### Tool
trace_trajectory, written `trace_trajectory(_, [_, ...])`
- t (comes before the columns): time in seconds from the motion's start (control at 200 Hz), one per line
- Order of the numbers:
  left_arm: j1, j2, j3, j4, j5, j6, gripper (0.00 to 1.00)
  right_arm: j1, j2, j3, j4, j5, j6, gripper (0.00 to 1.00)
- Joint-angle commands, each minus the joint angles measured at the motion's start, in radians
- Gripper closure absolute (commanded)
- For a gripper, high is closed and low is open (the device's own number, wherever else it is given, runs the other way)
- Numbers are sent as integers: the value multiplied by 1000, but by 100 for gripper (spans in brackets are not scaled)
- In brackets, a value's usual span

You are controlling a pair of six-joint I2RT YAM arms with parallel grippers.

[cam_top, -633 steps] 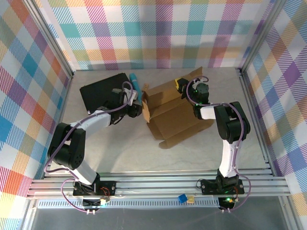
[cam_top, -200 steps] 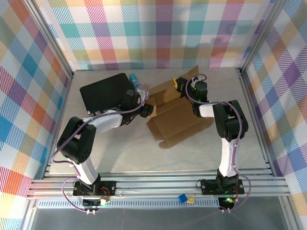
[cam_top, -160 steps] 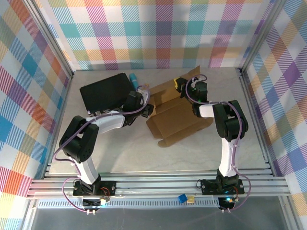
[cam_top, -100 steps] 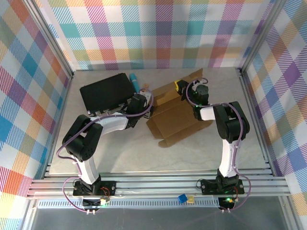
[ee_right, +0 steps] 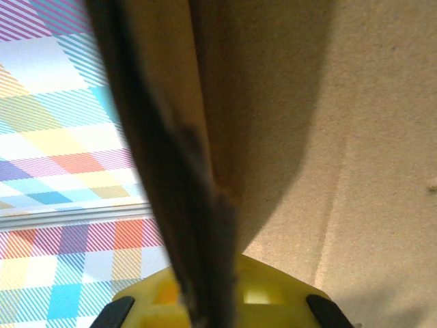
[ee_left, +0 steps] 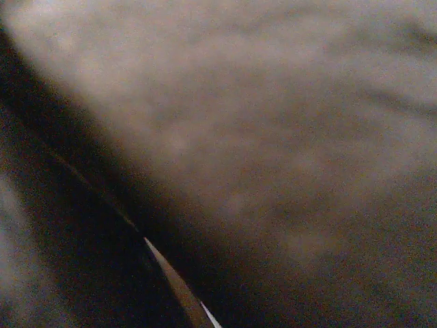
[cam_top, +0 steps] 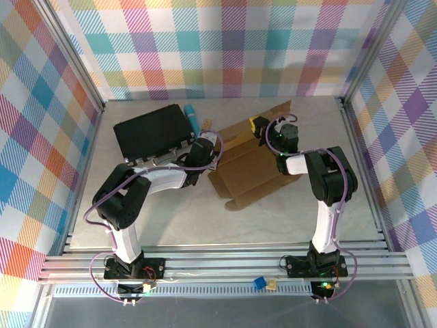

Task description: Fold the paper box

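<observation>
1. The brown corrugated cardboard paper box (cam_top: 256, 167) lies partly folded at the middle of the pale surface (cam_top: 171, 212), nearer its far edge.
2. The right gripper (cam_top: 258, 125) has its yellow jaws pinching the paper box's raised far flap (ee_right: 171, 137).
3. The left gripper (cam_top: 207, 152) sits against the paper box's left end. Whether its jaws are spread cannot be told.
4. A black rectangular case (cam_top: 149, 133) and a blue cylinder (cam_top: 192, 116) lie towards the far-left corner.

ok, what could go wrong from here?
Right gripper is shut on a thin flap edge of the paper box; pulling could tear it or slip off.
Left gripper sits at the box's left end, near the black case; pushing might slide the box or nudge the case.
</observation>
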Motion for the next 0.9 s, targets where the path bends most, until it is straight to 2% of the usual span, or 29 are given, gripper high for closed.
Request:
trace_trajectory(0.0, [-9, 28, -5, 28, -38, -28, 60, 6, -29, -22, -13, -26, 9, 100])
trace_trajectory(0.195, [-14, 56, 24, 28, -64, -60, 68, 8, -42, -19, -38, -26, 8, 100])
trace_trajectory(0.31, [-19, 78, 55, 5, -96, -91, 78, 10, -46, -11, -54, -27, 8, 100])
trace_trajectory(0.385, [-26, 93, 77, -11, -117, -106, 80, 13, -48, -10, -65, -23, 6, 100])
trace_trajectory(0.61, [-45, 148, 170, -148, -252, -188, 99, 18, -50, -2, -81, -11, 9, 100])
trace_trajectory(0.895, [-90, 280, 442, -619, -538, -384, 100, 42, -102, -7, -175, 55, -1, 100])
